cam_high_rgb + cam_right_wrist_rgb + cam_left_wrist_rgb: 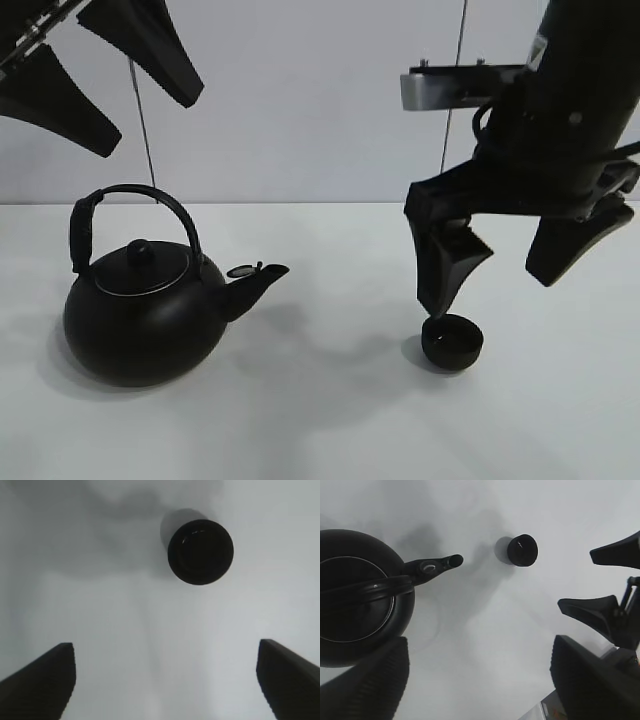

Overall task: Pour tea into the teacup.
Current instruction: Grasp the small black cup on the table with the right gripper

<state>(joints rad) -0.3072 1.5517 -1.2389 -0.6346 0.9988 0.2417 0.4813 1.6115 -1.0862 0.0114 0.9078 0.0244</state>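
The teacup (452, 342) (522, 550) (200, 552), a small matte black bowl without a handle, stands upright on the white table at the right. My right gripper (505, 275) (165, 680) hangs above it, open, with nothing between its fingers; both fingertips are still well above the cup's rim. A big round black kettle (140, 310) (355, 595) with an arched handle sits at the left, its spout (258, 278) pointing toward the cup. My left gripper (110, 80) (477, 690) is high above the kettle, open and empty.
The white table (330, 420) runs to a pale back wall. The right arm's fingers (592, 612) show at the edge of the left wrist view. Bare table lies between the kettle and the cup.
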